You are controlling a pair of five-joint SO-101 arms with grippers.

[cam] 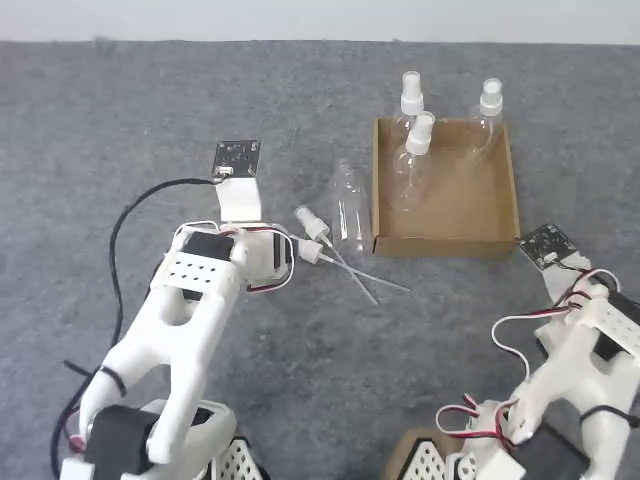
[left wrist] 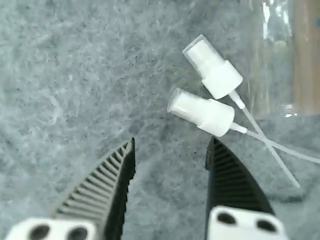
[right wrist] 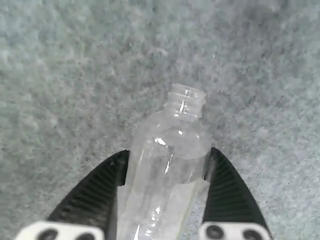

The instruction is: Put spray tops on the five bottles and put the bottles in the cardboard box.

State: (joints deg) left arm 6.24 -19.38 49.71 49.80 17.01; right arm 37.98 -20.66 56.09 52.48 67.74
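A: State of left jaws?
B: Wide, empty, over the bench (cam: 100, 120). Two spray tops (cam: 310, 235) lie mid-frame in the high view, just beyond the tips, toward the box (cam: 445, 245). Caps point upper left; tubes trail lower right, crossing.
A: And right jaws?
B: Clamped on an uncapped bottle (right wrist: 170, 150), neck pointing away. Left arm sits nearer the tops, I judge.

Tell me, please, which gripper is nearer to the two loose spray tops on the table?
Left. The left gripper hangs open just short of the spray tops; the right gripper, clamping an uncapped bottle, is away past the opposite corner of the cardboard box.
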